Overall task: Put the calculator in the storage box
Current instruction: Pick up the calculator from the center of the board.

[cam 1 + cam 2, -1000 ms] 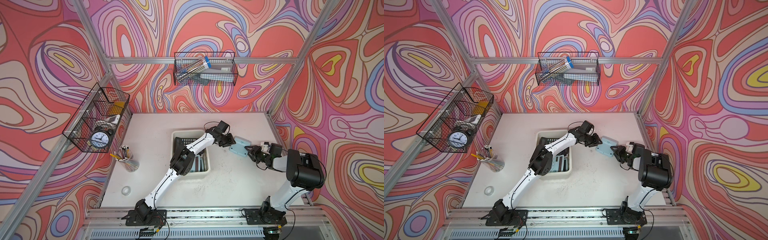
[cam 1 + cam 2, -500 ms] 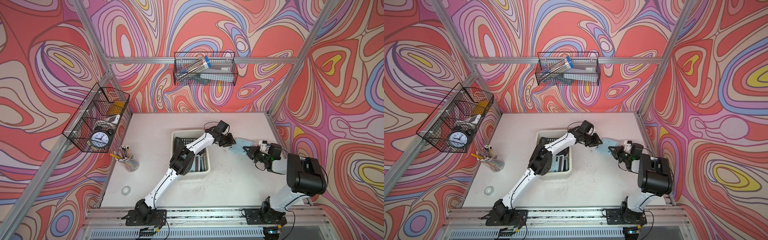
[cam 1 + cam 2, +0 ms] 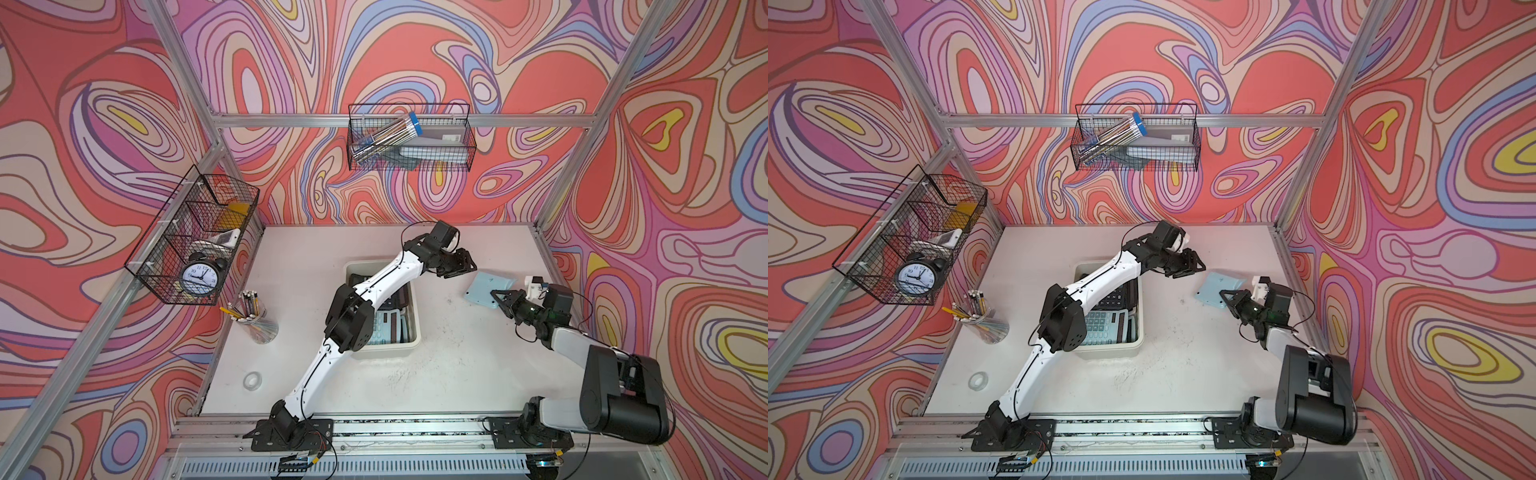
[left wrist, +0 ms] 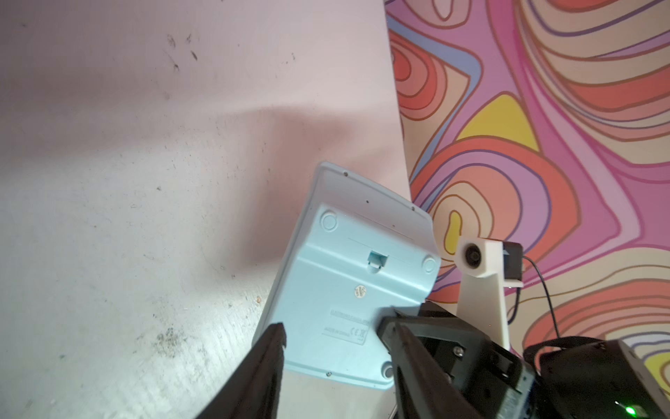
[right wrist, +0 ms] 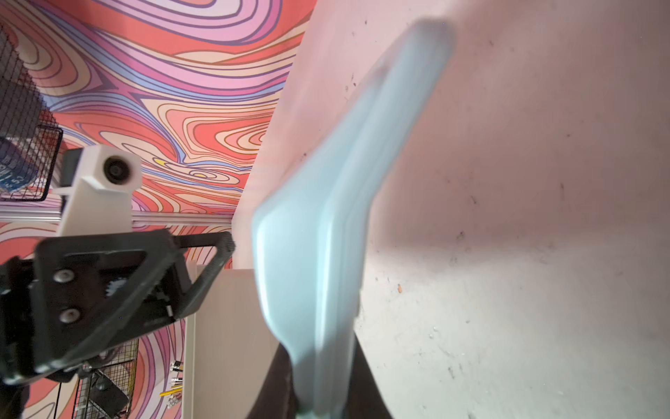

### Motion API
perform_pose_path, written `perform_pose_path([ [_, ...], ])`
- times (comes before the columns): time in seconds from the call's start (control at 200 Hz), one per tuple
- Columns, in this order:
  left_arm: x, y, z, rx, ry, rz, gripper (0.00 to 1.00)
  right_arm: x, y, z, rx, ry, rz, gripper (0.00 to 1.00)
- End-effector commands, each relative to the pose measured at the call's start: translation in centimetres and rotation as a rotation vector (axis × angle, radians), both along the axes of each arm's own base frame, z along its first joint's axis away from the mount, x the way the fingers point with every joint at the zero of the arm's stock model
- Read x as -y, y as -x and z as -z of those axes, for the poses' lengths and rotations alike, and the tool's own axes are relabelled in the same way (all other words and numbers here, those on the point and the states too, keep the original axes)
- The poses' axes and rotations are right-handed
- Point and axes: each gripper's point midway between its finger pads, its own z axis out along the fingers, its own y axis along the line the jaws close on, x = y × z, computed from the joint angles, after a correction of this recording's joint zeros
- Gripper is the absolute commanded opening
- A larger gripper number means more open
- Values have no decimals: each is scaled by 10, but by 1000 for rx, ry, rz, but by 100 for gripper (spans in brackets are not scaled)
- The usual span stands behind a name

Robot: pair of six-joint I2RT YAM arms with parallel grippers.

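Calculator [image 3: 485, 288] hung tilted right of centre in a top view, one edge clamped in the closed right gripper [image 3: 500, 298], probably leaving the far end free for the half-open, empty left gripper [image 3: 464, 267] nearby; storage box [image 3: 390, 348] sat centre-frame

1. Black wire basket [image 3: 195, 232] on left wall: alarm clock [image 3: 200, 277] inside.
2. Second wire basket [image 3: 465, 137] on back rail: blue-capped tube of pencils [image 3: 384, 138], tilted, plus grey box [image 3: 434, 151].
3. White table [image 3: 457, 365]: pencil cup [image 3: 261, 324] at left edge, tape roll [image 3: 252, 380] nearer front.
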Motion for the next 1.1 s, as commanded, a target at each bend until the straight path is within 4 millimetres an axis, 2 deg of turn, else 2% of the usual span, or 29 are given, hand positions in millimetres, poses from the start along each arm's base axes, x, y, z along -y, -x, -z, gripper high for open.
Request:
perform_pose_path([
  [0.0,-22,5,-32,59,-26,-6,60,-3,4,-22,58,70,-11,0],
  [0.22,-52,22,-83,156,-45,-22,80,-13,15,-76,194,189,-15,0],
  [0.351,-72,33,-103,187,-66,-41,98,-27,21,-114,312,289,-26,0],
  [0.601,-120,52,-137,231,-48,-111,99,-65,23,-165,482,527,-73,0],
  [0.701,-141,59,-147,225,-37,-137,99,-82,24,-176,538,623,-92,0],
  [0.846,-168,67,-158,215,-13,-183,99,-102,22,-180,591,789,-106,0],
  [1.092,-192,83,-172,185,8,-218,99,-151,23,-180,756,1135,-131,0],
])
